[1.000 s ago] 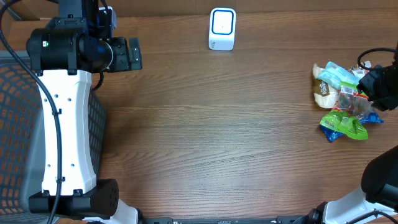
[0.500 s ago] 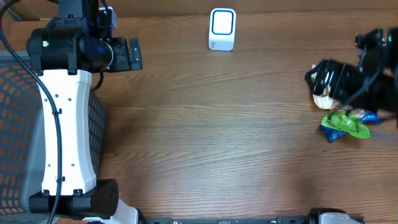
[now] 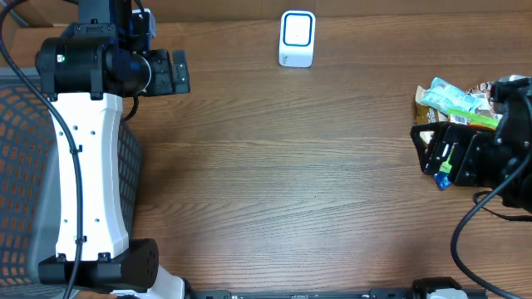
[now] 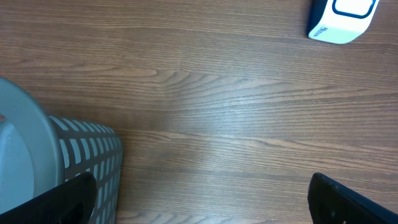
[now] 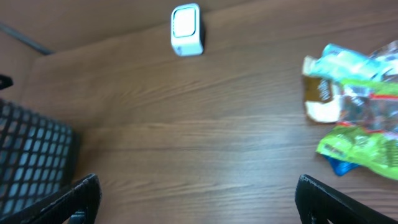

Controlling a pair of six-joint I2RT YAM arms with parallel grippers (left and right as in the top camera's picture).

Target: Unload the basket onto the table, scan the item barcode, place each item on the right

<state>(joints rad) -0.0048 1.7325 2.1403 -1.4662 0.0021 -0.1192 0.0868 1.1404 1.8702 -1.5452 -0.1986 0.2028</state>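
Observation:
The item pile point(image 3: 450, 98) of snack packets lies at the table's right edge: a light blue-green packet, a brown-and-white one point(image 5: 321, 99), a bright green one point(image 5: 362, 149). A barcode shows among them. The white scanner point(image 3: 297, 37) with a blue-rimmed face stands at the back centre; it also shows in the wrist views as the scanner point(image 4: 344, 17) and the scanner point(image 5: 186, 30). My right gripper point(image 3: 421, 150) hangs open and empty at the pile's near-left side, its arm covering the lower packets from overhead. My left gripper point(image 3: 172, 73) is open and empty at the far left.
A dark mesh basket point(image 3: 21, 166) fills the left edge under the left arm, seen again as the basket point(image 4: 87, 158) and the basket point(image 5: 31, 152). Bare wooden table point(image 3: 291, 183) stretches between the basket, the scanner and the packets.
The right arm has swung from the pile's right edge across it to its near-left side, now hiding the green packet from overhead. The left arm has not moved.

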